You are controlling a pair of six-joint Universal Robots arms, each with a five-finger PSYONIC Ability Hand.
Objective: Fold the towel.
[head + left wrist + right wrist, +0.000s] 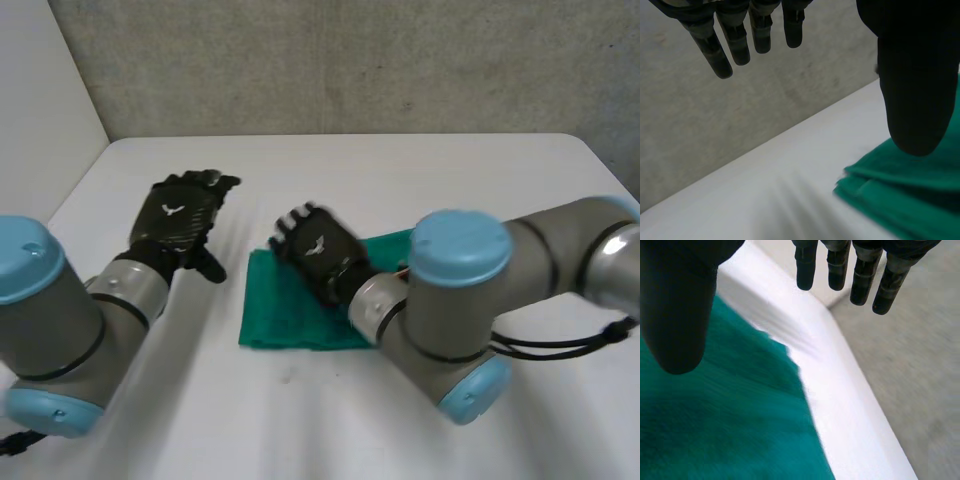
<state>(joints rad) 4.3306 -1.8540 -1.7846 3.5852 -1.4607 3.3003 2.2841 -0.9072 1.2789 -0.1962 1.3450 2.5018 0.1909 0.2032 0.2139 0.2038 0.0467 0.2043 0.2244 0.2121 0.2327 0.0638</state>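
A: How far are we with the green towel (pixel 285 315)?
B: We judge it folded at least once (layered edges), lying on the white table (pixel 420 170). Our right hand (pixel 318 250) hovers over it, our left hand (pixel 180 215) is to its left, and both have straight, empty fingers. Maybe one fold is left.

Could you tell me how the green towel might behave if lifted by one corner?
Probably floppy: the green towel lies flat on the white table. Its stacked layers would likely unfold when lifted. It looks light, so a push may bunch it.
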